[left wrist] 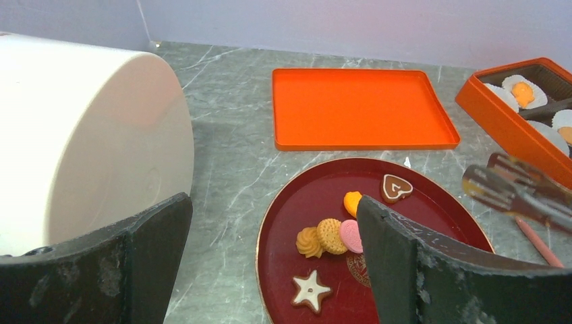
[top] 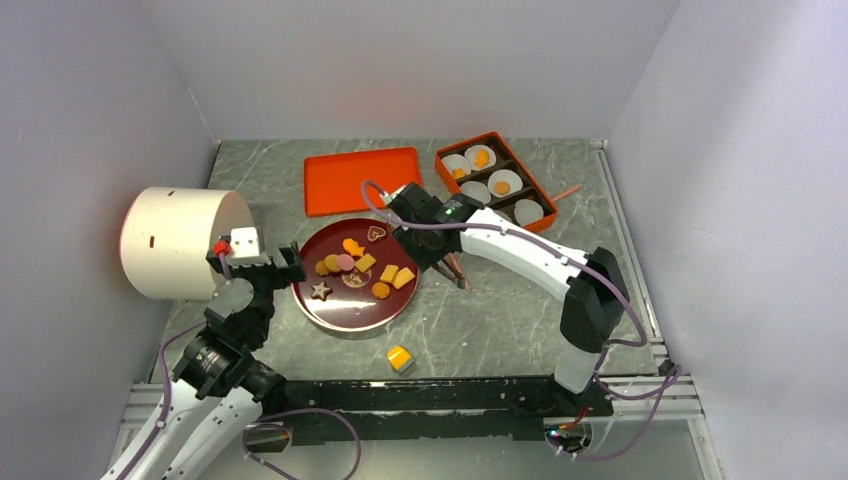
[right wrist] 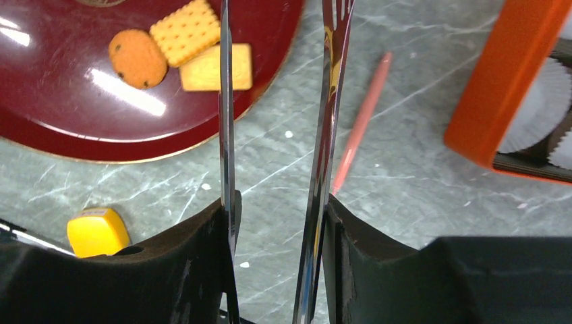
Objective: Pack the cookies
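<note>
White cylinder (top: 180, 243) blocks the surface's (top: 490, 320) left side, close beside the left gripper (left wrist: 270, 229). The right gripper (right wrist: 276, 216) and its held tongs (right wrist: 325, 135) bar the plate's (top: 350, 314) right flank. Surface between plate and arm bases lies open save one yellow cube (top: 400, 357). A narrow strip separates plate from orange tray (top: 362, 180).
</note>
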